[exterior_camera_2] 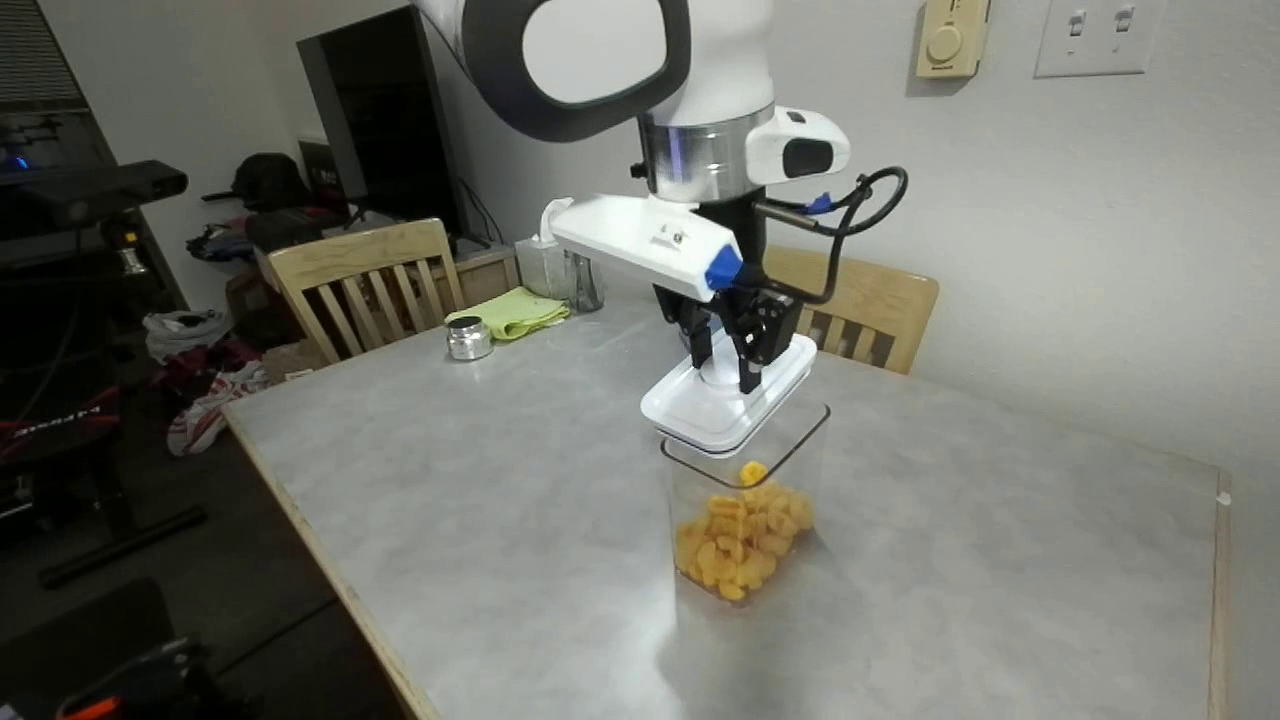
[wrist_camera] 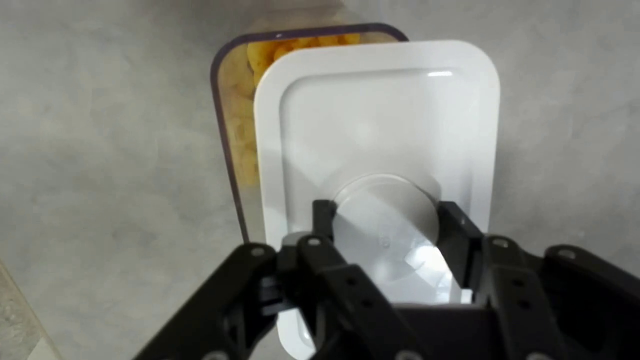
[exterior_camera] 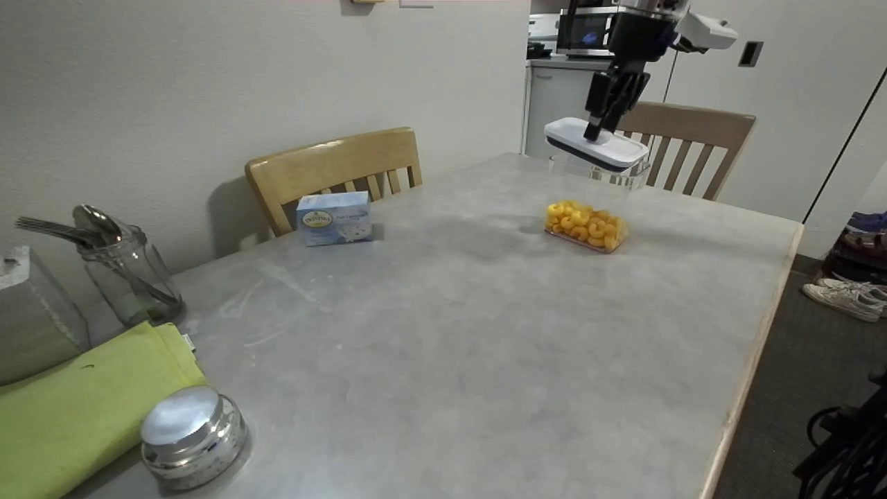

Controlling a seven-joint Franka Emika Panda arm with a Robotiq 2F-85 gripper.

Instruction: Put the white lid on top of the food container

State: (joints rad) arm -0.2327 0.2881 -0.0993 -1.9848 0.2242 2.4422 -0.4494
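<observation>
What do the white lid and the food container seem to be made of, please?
The white lid is probably smooth, fairly glossy plastic: it has rounded, moulded-looking corners and bright reflections. The food container looks like clear, smooth plastic, though glass is possible: the yellow-orange pieces show through it.

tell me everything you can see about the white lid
The white lid is a flat rounded rectangle, glossy and plastic-looking, with a slightly recessed top, a round central knob and a dark band beneath its edge. The jaws are closed on the knob from opposite sides, holding the lid top side up over the clear pasta container. In the wrist view it is offset, leaving part of the container showing; whether they touch is unclear.
</observation>
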